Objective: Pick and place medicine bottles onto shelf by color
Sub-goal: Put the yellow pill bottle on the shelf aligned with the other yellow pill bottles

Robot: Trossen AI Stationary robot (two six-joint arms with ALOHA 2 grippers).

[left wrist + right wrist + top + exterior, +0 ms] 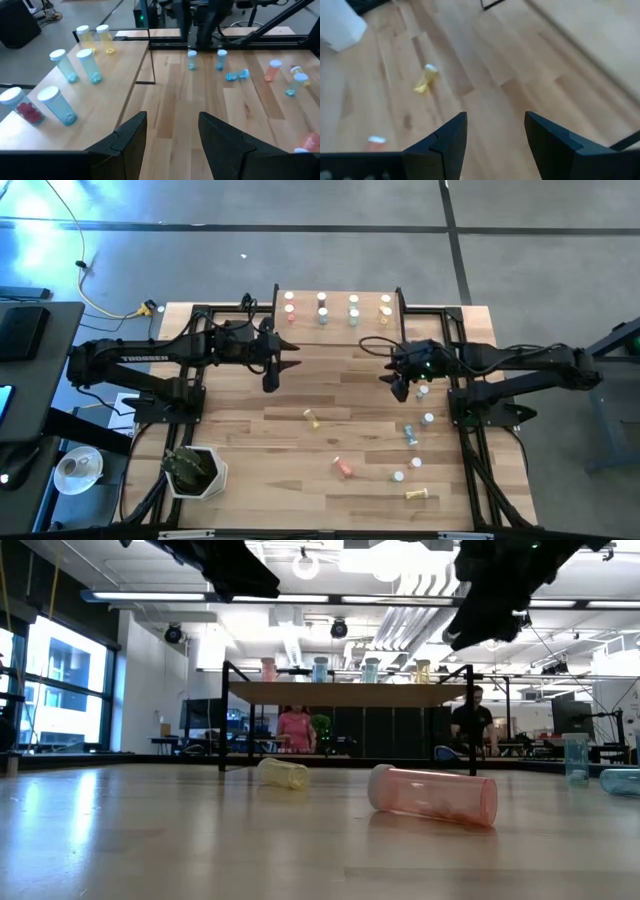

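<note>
Bright even room light, long ceiling strip lamps glaring overhead, daylight through tall windows, soft sheen on the pale wooden bench, right wrist view motion-blurred

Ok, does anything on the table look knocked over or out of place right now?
Yes. Several medicine bottles lie on their sides on the tabletop: a yellow bottle near the middle, a pink bottle nearer the front, another yellow one at the front right. Those on the shelf stand upright.
</note>
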